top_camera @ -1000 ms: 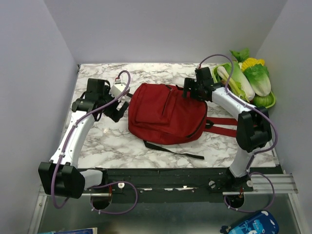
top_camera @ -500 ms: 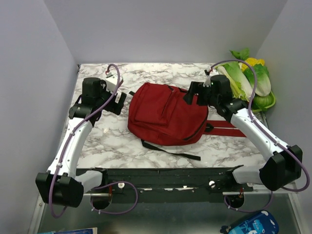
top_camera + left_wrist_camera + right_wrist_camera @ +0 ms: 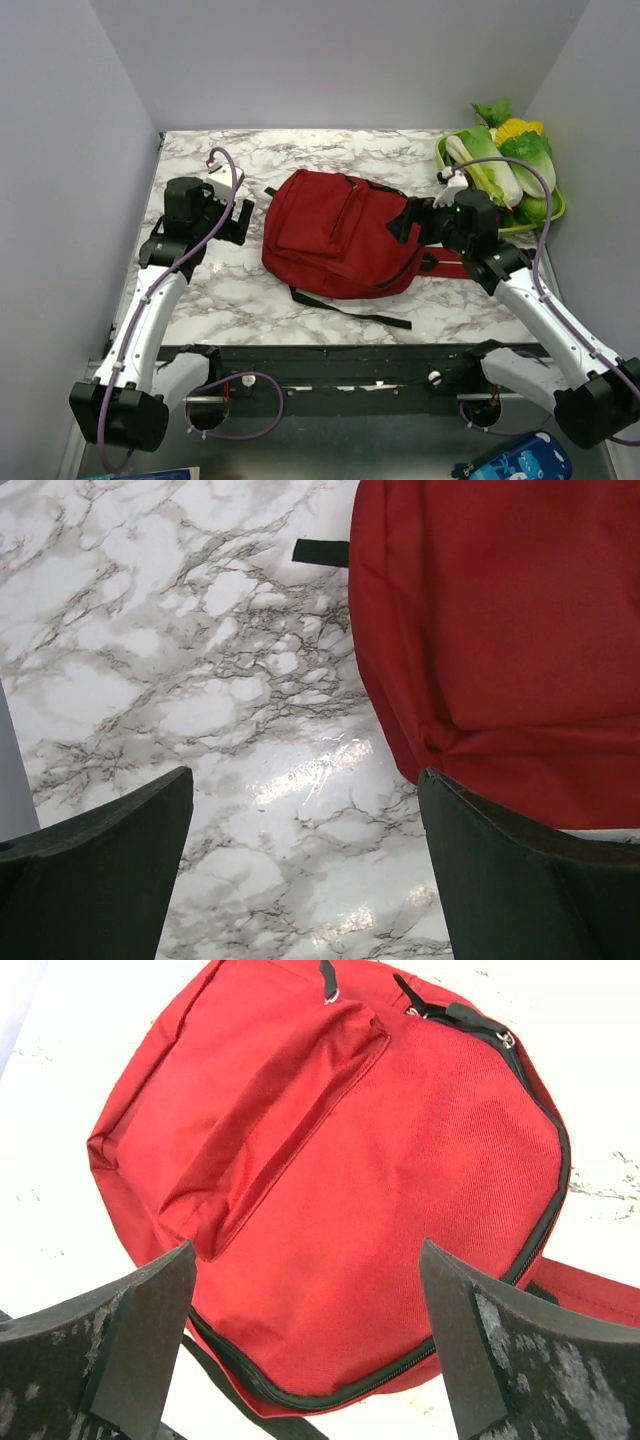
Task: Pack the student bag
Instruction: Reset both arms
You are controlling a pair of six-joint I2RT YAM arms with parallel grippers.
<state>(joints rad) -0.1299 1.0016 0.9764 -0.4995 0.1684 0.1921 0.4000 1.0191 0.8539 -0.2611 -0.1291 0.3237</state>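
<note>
The dark red student bag (image 3: 340,232) lies flat in the middle of the marble table, front pocket up, its zip closed. It also shows in the left wrist view (image 3: 500,630) and the right wrist view (image 3: 330,1190). My left gripper (image 3: 242,212) is open and empty, just left of the bag's left edge, over bare table (image 3: 300,860). My right gripper (image 3: 408,222) is open and empty, hovering at the bag's right edge, its jaws spread on either side of the zippered side (image 3: 305,1360).
A green tray (image 3: 552,210) with cabbages and other vegetables sits at the back right corner. The bag's red shoulder straps (image 3: 462,263) lie under my right arm. A thin black webbing strap (image 3: 355,312) trails toward the front edge. A blue case (image 3: 520,462) lies below the table.
My right arm has drawn back toward the near side and its gripper now sits at the bag's right edge. My left gripper has shifted slightly back and left. The bag has not moved.
</note>
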